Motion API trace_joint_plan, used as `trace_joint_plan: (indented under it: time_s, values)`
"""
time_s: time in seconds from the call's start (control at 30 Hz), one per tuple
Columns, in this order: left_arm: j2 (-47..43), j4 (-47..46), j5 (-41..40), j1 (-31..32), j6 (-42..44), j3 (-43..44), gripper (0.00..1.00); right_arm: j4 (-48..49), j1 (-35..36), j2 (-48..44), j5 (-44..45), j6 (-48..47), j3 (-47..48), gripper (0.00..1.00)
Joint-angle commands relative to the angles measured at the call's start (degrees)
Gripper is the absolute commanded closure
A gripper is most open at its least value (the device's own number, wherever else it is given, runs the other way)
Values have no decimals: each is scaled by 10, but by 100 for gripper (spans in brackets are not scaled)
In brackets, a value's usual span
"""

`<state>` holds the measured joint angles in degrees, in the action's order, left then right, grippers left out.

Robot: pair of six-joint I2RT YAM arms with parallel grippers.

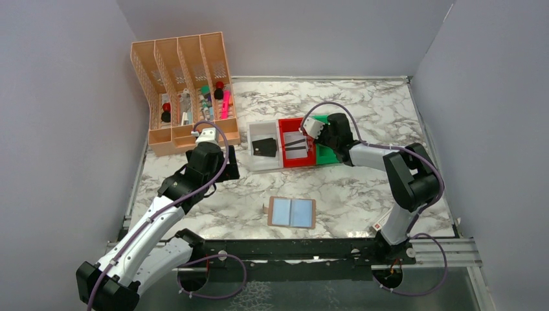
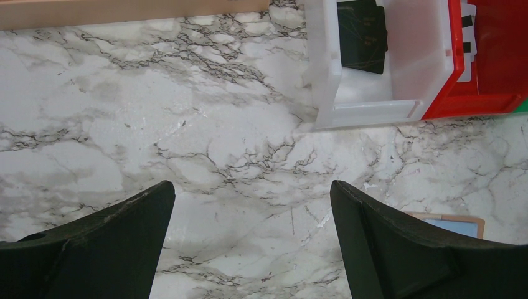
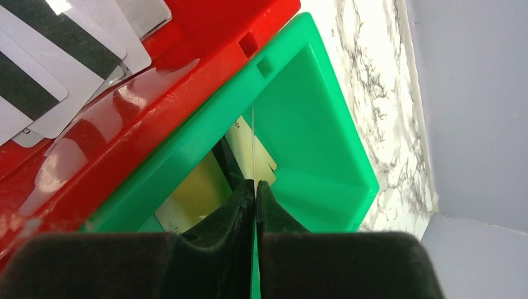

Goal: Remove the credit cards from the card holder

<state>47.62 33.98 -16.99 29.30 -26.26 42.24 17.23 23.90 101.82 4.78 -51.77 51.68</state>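
The card holder (image 1: 292, 212) lies open and flat on the marble table (image 1: 362, 188), a brown rim around two pale blue faces, at 7 o'clock from the right gripper (image 3: 254, 187). That gripper pinches a thin credit card (image 3: 253, 146) edge-on over the glossy green bin (image 3: 311, 124), where tan cards (image 3: 193, 190) lie. The left gripper (image 2: 252, 187) hangs spread wide, with the holder at its 4 o'clock.

readable text: none | credit card (image 3: 264, 163) in green bin (image 3: 311, 112): tiny print, illegible

You've got a marble-look table (image 1: 362, 194) boxed in by plain grey walls (image 1: 291, 32) at 9, 12 and 3 o'clock; light's even, soft glare mid-table.
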Motion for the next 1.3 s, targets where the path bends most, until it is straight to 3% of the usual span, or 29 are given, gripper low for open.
trace_joint_plan:
  time_s: [0.0, 0.17, 0.2, 0.23, 0.27, 0.47, 0.67, 0.77, 0.97, 1.03, 1.27]
  values:
    - [-8, 0, -2, -3, 6, -3, 1, -19, -1, 13, -39, -26, 24, 89]
    - [-10, 0, 0, -4, 5, -4, 1, -82, -1, 3, -55, -17, 22, 84]
    - [-10, 0, 0, -4, 5, -4, 1, -98, -1, 1, -57, -13, 25, 78]
    - [-10, 0, 0, -4, 5, -4, 1, -117, -1, 0, -60, -9, 29, 58]
    - [-10, 0, 1, -4, 6, -4, 1, -139, -1, -1, -62, -10, 35, 54]
    - [-9, 0, 4, -3, 5, -4, 1, -161, -1, -37, -12, 27, 31, 52]
    - [-7, -1, 4, -4, 7, -4, 1, -176, 4, -127, -31, 100, 27, 51]
    - [-3, -1, 5, -4, 7, -4, 1, -170, 10, -186, -76, 212, 29, 50]
    - [-2, -1, 7, -3, 6, -5, 1, -219, 15, -235, -221, 704, 55, 48]
    - [-4, -1, 9, -3, 5, -6, 1, -245, 21, -223, -284, 771, 37, 49]
    - [-5, -7, 33, -3, 7, -10, 1, -289, 198, -277, -77, 865, -86, 42]
